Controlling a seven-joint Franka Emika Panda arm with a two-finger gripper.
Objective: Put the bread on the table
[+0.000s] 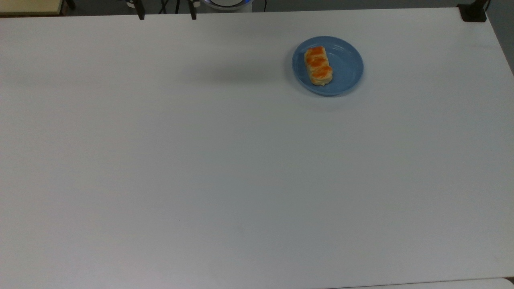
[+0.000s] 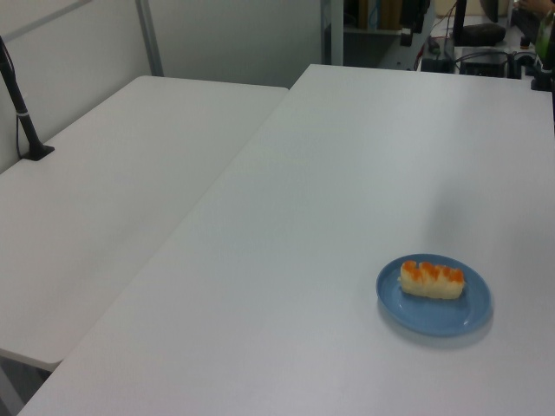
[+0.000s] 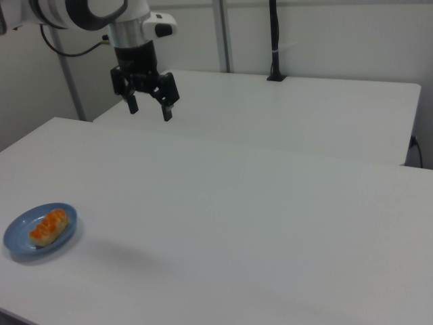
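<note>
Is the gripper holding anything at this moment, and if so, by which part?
Nothing is held. The gripper hangs open and empty above the table, while the bread lies untouched on the blue plate.

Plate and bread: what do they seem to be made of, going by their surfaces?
The plate looks like glazed ceramic or hard plastic: even blue, smooth, with faint glints near the rim; which one is unclear. The bread looks like baked dough, or possibly a replica: pale matte sides, three glossy orange-brown bumps on top.

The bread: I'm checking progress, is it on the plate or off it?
On the plate: the bread lies on the blue plate, not on the table.
</note>
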